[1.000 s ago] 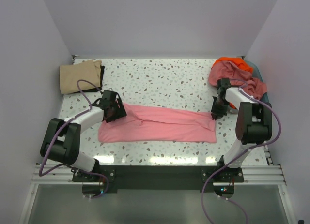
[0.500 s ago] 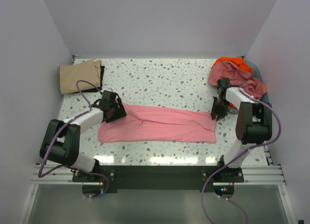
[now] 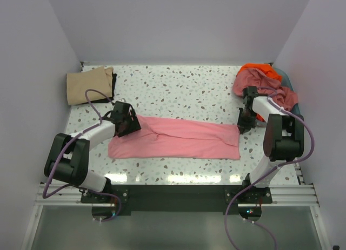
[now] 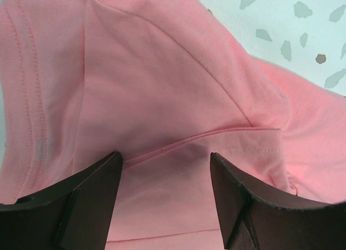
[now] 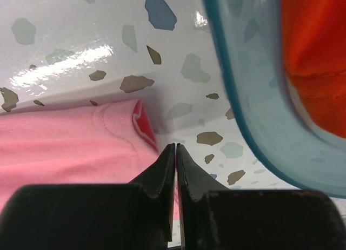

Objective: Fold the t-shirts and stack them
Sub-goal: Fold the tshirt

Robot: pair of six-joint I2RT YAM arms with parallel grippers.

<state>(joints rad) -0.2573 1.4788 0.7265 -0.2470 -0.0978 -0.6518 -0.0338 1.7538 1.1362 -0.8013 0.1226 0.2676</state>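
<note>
Speckled counter [image 3: 189, 88] | pink t-shirt [image 3: 178, 137], limp and light, likely pinches best at hem corners | left end effector [image 4: 165, 171] wide over cloth | right end effector [image 5: 175, 150] closed at hem

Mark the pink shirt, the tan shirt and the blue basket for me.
pink shirt [image 3: 178, 137], top external view, middle of the flattened body.
tan shirt [image 3: 89, 85], top external view, centre of the folded bundle.
blue basket [image 5: 248, 88], right wrist view, translucent rim wall.

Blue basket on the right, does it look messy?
Yes. A crumpled dusty pink cotton shirt and an orange shirt spill over the rim of the blue plastic basket at the far right, unlike the neatly folded tan shirt far left.
</note>
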